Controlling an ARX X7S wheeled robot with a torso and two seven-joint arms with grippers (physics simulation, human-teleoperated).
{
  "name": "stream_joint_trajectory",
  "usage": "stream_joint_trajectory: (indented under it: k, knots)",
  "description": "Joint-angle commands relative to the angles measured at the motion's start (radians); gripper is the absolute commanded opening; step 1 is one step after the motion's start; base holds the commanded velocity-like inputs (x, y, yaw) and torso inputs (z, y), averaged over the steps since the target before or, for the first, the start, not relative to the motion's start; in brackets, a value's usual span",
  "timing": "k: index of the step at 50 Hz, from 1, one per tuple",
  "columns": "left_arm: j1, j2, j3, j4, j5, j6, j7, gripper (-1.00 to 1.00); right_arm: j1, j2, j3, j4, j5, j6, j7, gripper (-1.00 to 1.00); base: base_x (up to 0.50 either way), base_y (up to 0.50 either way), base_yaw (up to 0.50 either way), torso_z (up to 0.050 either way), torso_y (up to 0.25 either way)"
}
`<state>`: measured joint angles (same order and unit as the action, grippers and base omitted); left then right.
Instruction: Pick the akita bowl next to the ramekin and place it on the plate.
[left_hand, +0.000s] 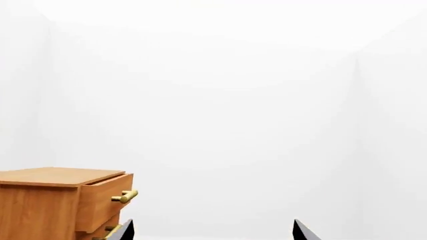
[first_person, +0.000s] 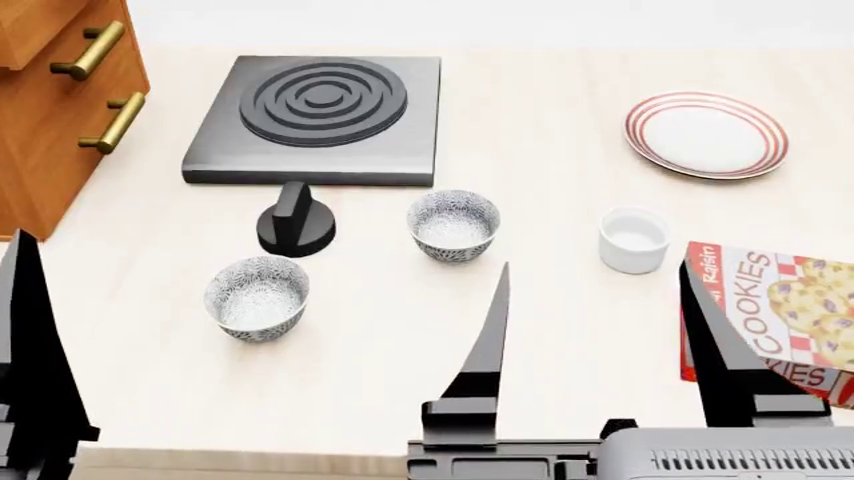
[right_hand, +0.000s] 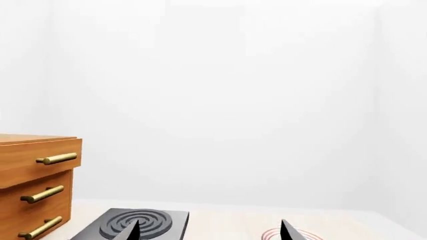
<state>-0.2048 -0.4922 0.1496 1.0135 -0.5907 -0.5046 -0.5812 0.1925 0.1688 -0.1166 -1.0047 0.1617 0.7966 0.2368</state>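
Two patterned akita bowls stand upright on the light table. One akita bowl is next to the white ramekin, the other sits nearer and further left. At the far right lies the red-ringed plate, whose rim also shows in the right wrist view. My right gripper is open and empty, hovering at the near edge, short of the ramekin. My left gripper is open too, holding nothing. Only one of its fingers shows in the head view.
A dark stove plate lies at the back, with a black knob-shaped piece just in front of it. A wooden drawer cabinet stands at the far left. A cookie box lies at the near right.
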Motion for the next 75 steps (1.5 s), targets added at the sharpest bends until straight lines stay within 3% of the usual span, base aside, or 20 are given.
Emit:
stream_joint_trajectory:
  k: [1,75]
  knots:
    - [-0.015,-0.093,0.040,0.020,-0.062,0.058,-0.092,1.00,0.008,-0.008,0.032,-0.025,0.034,0.012,0.011,1.00,0.11,0.00,0.00,0.000,0.000]
    - [-0.032,-0.164,0.127,-0.008,-0.058,0.131,-0.158,1.00,0.015,0.063,0.015,-0.002,0.122,-0.016,0.109,1.00,0.30,0.00,0.00,0.000,0.000]
